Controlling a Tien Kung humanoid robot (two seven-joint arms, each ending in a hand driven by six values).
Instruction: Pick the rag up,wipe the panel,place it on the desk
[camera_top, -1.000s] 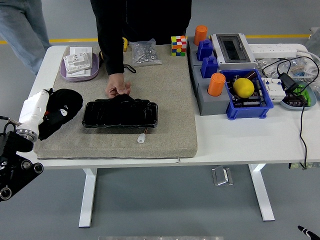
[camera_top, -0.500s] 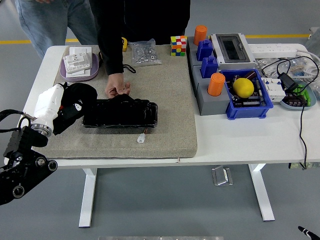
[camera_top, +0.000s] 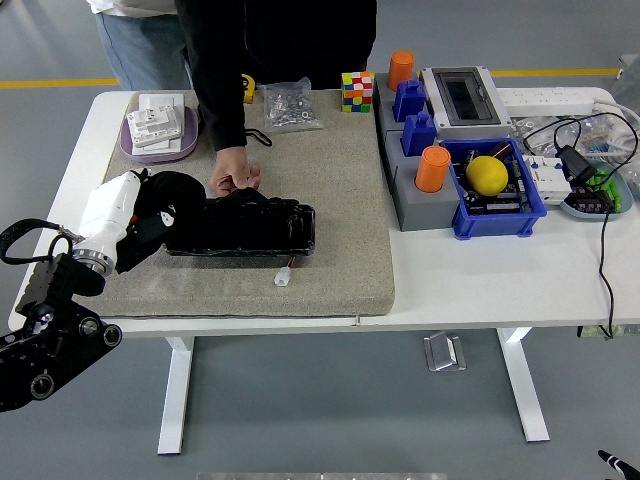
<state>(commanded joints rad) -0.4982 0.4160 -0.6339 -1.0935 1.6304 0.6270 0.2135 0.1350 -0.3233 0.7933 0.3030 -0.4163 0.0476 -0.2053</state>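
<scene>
One robot hand, the left hand (camera_top: 160, 215), has its fingers wrapped around the black rag (camera_top: 172, 192) at the left end of the black panel (camera_top: 240, 228), so wiping is starting, and next it should slide right while a person's hand (camera_top: 235, 178) steadies the panel.

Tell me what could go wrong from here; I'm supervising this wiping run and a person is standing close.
1. The person's hand grips the far edge of the black panel, right beside the rag in the left hand; a wipe along the panel could brush those fingers.
2. A small white connector lies on the mat just in front of the panel; a wide stroke might snag it or push it off.
</scene>
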